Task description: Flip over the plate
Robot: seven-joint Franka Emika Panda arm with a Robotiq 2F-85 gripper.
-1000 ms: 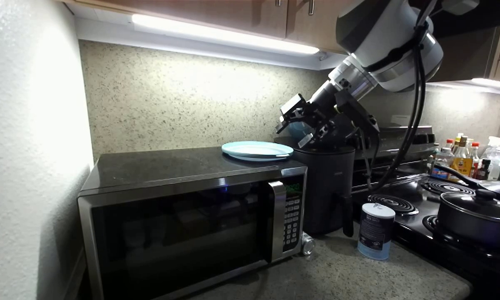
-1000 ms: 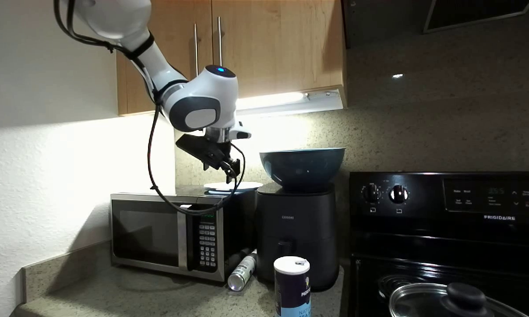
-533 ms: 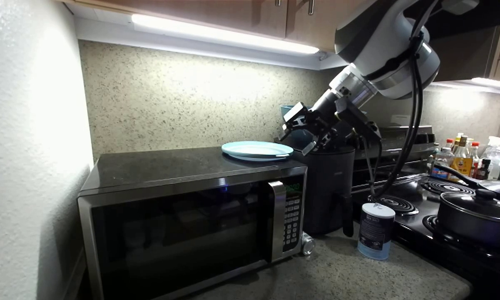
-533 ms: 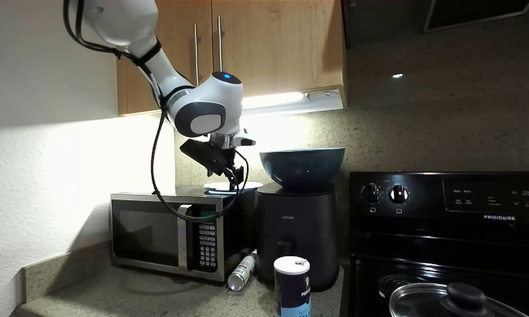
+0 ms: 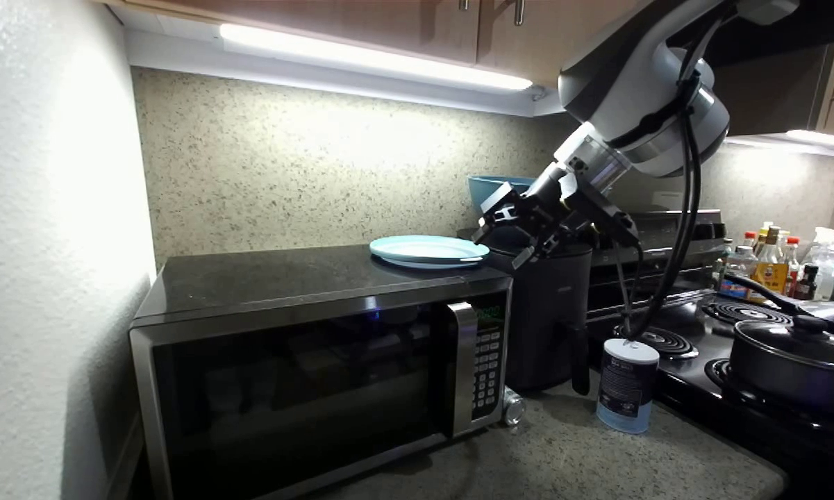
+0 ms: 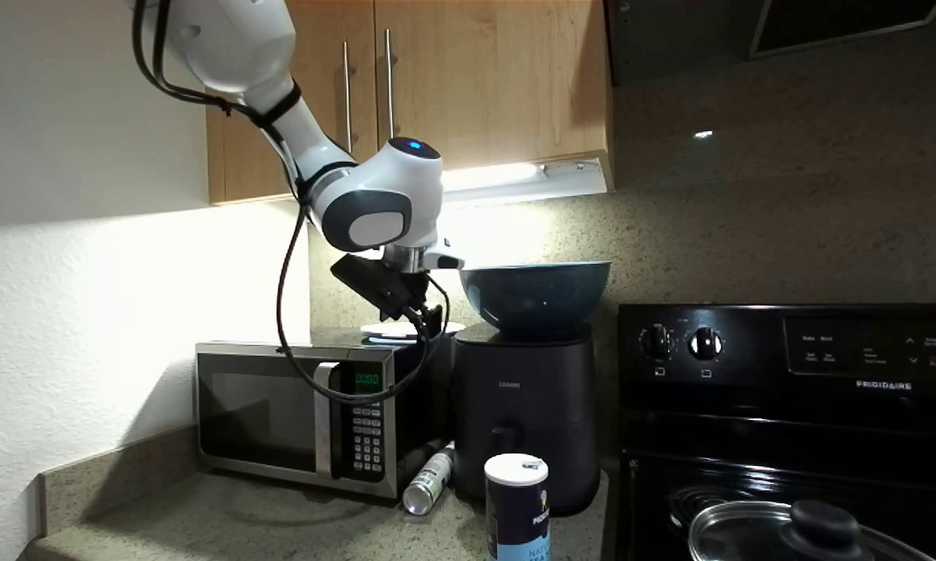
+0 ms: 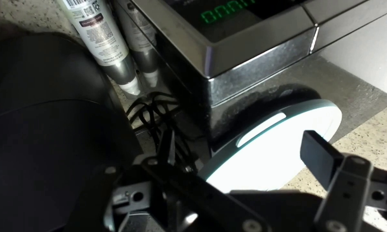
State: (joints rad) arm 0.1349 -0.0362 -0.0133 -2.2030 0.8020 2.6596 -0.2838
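Pale blue, the plate [image 7: 272, 153] lies partly hidden behind widely parted jaws in the wrist view.

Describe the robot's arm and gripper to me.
The Panda arm is white and rounded, with dark grey patches and a small blue light. Black cables run along it, held by black straps. The Robotiq gripper is mostly black, angular and jointed, with flat finger pads.

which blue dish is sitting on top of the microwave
The pale blue plate, which is flat and shallow. The darker blue bowl is deep and sits on the black air fryer beside the microwave instead.
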